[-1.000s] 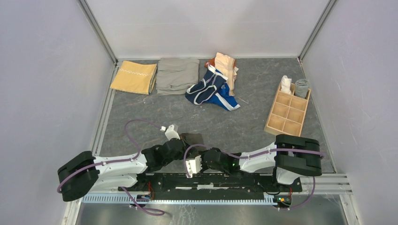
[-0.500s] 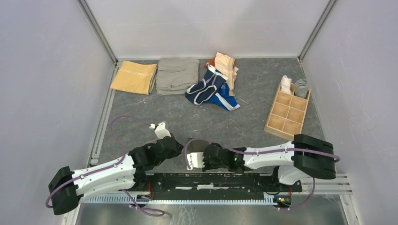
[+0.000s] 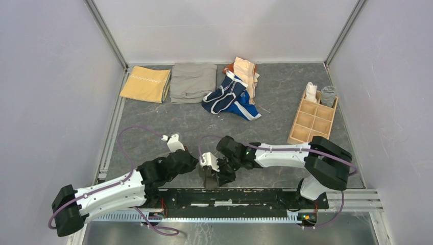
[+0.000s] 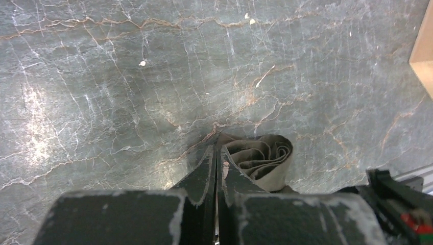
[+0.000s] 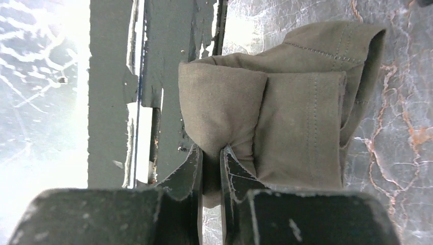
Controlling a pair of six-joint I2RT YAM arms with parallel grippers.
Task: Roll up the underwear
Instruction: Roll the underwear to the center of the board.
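The dark grey-brown underwear (image 3: 208, 179) is a rolled bundle at the table's near edge, between my two grippers. My right gripper (image 3: 214, 172) is shut on a fold of it; the right wrist view shows the pinched cloth (image 5: 286, 117) between the jaws (image 5: 211, 153). My left gripper (image 3: 193, 162) is shut and empty. In the left wrist view its tips (image 4: 217, 142) lie right beside the roll's spiral end (image 4: 263, 158). The navy underwear with white trim (image 3: 223, 95), a bright blue piece (image 3: 246, 109) and a peach piece (image 3: 246, 71) lie heaped at the back centre.
A folded mustard-yellow cloth (image 3: 146, 83) and a folded grey-khaki cloth (image 3: 193, 81) lie at the back left. A wooden compartment tray (image 3: 312, 122) at the right holds two rolled pieces at its far end. A metal rail (image 5: 110, 92) runs along the near edge.
My right arm has reached out and turned its gripper back toward the near edge, now pinching the grey-brown roll. My left gripper drew back left and sits beside the roll.
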